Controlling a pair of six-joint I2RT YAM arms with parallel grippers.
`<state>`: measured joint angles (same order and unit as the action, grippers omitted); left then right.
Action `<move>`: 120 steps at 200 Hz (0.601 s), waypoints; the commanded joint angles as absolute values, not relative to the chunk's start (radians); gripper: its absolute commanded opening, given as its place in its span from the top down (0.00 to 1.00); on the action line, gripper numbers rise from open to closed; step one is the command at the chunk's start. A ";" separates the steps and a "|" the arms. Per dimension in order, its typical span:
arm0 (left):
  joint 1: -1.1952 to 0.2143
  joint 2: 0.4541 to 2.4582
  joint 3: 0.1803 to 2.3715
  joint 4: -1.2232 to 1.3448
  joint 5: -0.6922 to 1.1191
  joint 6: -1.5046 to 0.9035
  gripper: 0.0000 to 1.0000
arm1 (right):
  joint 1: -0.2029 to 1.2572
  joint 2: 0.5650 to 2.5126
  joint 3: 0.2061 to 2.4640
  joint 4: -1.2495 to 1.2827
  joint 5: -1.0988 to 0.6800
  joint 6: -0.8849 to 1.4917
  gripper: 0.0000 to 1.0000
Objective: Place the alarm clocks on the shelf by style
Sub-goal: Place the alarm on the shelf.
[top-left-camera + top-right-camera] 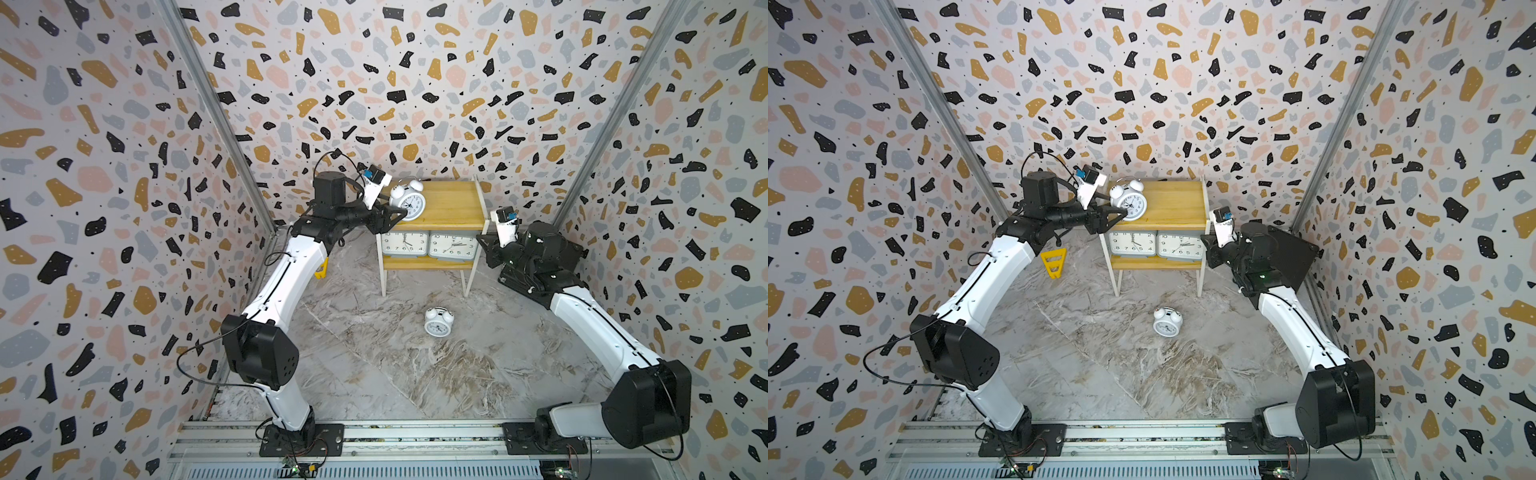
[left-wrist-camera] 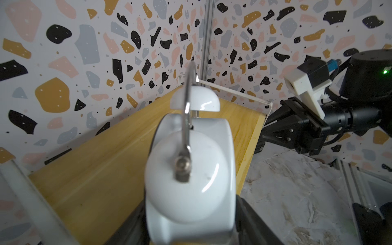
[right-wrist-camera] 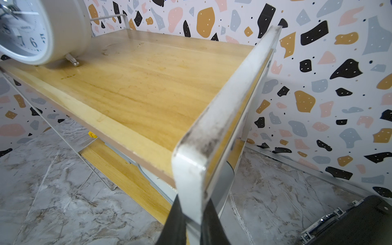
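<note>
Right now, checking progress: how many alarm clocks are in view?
4: two grey rectangular clocks side by side on the shelf's lower board, one white twin-bell clock on its top board, another on the floor.

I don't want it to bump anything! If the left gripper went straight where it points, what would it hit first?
Probably the white twin-bell clock on the shelf, right between the left gripper's jaws.

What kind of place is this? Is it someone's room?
Probably a robot test booth, not a home. A left arm and right arm are bolted to a metal rail, speckled wall panels close in three sides, and a two-tier shelf stands on a marble-look tabletop.
</note>
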<state>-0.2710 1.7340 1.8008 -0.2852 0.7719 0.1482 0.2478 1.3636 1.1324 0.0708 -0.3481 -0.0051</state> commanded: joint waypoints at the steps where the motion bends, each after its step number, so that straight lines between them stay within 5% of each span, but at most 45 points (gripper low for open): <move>1: -0.268 1.727 1.844 -0.288 0.763 0.183 0.27 | 0.258 1.368 1.173 0.080 -0.380 0.020 0.87; 120: -0.264 1.688 1.830 -0.283 0.646 0.205 0.19 | 0.258 1.380 1.163 0.081 -0.402 0.033 0.86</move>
